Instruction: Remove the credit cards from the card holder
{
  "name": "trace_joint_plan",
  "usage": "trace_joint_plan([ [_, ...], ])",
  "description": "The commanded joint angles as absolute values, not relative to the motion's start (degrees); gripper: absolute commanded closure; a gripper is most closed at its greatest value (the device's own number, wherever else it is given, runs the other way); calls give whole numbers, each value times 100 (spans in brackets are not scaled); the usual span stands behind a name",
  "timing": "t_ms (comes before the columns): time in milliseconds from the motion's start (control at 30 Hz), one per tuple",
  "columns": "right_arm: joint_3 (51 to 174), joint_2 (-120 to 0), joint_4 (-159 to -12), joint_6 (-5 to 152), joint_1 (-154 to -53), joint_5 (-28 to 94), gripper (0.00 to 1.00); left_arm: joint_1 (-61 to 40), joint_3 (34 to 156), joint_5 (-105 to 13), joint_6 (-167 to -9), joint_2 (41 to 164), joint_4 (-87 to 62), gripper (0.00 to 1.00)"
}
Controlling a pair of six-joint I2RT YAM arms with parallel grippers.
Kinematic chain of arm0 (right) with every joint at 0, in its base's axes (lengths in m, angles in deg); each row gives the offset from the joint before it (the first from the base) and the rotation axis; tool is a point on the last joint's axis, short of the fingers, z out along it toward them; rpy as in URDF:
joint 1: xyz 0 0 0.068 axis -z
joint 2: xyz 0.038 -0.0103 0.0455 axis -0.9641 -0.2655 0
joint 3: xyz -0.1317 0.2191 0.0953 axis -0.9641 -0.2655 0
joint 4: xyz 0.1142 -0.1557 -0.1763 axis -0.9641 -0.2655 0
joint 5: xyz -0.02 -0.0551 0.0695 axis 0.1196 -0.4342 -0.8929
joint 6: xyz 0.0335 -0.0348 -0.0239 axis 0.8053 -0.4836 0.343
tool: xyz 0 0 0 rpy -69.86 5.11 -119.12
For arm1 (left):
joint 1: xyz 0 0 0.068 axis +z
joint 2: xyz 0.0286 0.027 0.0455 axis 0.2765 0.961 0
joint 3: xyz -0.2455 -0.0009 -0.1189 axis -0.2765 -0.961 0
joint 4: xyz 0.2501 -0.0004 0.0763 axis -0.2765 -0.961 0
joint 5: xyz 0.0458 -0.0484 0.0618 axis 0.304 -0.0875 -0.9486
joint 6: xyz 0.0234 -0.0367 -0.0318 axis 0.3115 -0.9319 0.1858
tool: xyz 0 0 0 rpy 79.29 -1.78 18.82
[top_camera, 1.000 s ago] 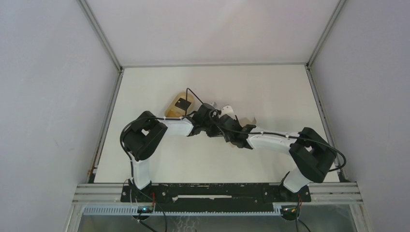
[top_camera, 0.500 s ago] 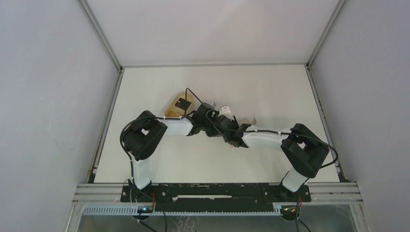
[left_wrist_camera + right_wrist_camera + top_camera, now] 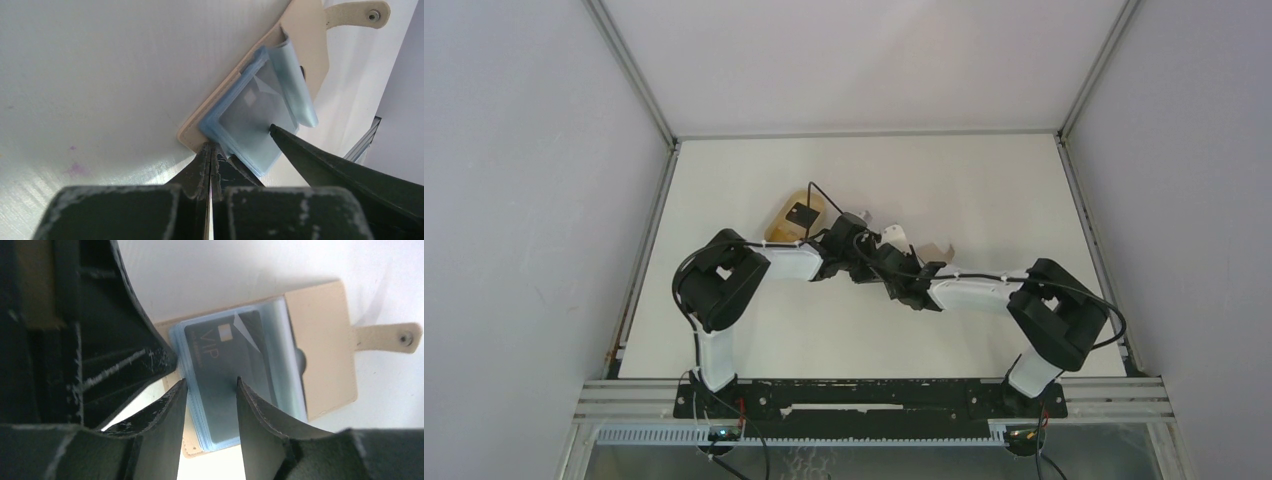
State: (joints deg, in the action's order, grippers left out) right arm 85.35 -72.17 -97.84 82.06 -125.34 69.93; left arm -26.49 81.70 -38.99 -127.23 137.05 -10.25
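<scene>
Over card holder (image 3: 320,340), both arms (image 3: 784,262) stretched inward

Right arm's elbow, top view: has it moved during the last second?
Yes. The right arm's elbow shifted a little left, away from the table's right edge.

Dark grey credit card lies in open card holder (image 3: 322,360).

A robotics lab test cell: a white surface (image 3: 984,180) is boxed in on its left, right and far sides by plain grey panels (image 3: 524,200) set in aluminium framing (image 3: 629,70). At the surface's near edge, a left arm (image 3: 724,285) and a right arm (image 3: 1054,320) are bolted to a black rail (image 3: 874,395). A slotted cable duct (image 3: 824,435) runs just in front of that rail.
</scene>
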Motion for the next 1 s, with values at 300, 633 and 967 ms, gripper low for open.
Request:
trace_joint_plan([
  [300, 8017, -6656, -9599, 8735, -12514, 6894, 52, -2606, 7767, -4145, -12470, 13953, -1792, 100],
  [633, 8079, -6732, -9565, 8310, -12383, 7438, 52, -2610, 7779, -4141, -12460, 13962, -1823, 100],
  [967, 8245, -6589, -9614, 8184, -12412, 7686, 51, -2607, 7803, -4141, -12434, 13971, -1866, 100],
])
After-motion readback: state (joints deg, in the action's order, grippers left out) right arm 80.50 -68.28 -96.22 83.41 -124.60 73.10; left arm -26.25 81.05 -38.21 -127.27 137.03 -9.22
